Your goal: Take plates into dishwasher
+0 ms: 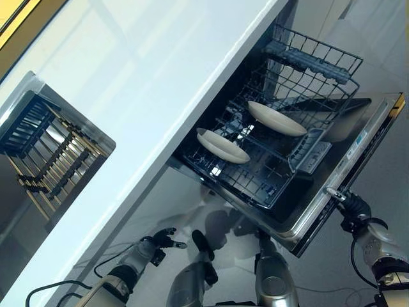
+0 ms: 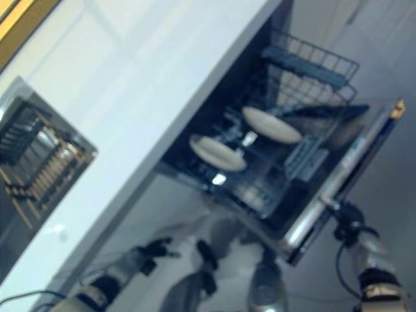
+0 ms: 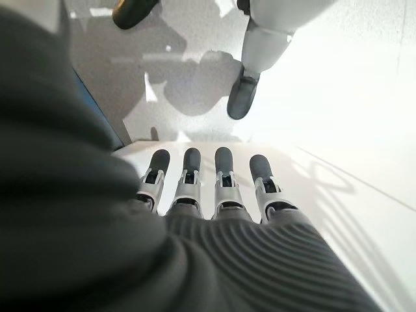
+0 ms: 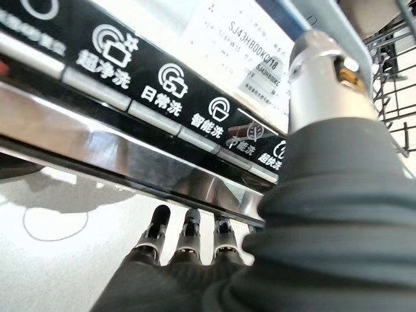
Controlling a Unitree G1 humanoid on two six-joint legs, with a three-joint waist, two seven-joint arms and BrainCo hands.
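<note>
Left hand [image 1: 160, 242]: hung low over the floor, fingers [image 3: 223, 177] straight and relaxed, holding nothing.
Right hand [image 1: 350, 206]: at the front edge of the dishwasher door [image 1: 358, 153] — thumb over the control strip, fingers [image 4: 188, 231] beneath; grip could not be judged.
Plates: two pale ones, plate [image 1: 222, 146] and plate [image 1: 276, 118], stood tilted in the lower rack [image 1: 255, 173], apart.
Rack: pulled out over the lowered door.
Worktop [image 1: 128, 96]: white — ran above the dishwasher.

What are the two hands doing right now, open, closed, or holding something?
Left hand: open, fingers straight, holding nothing, hanging low by the floor.
Right hand: at the dishwasher door edge, fingers under it and thumb above; a firm grip cannot be told.
</note>
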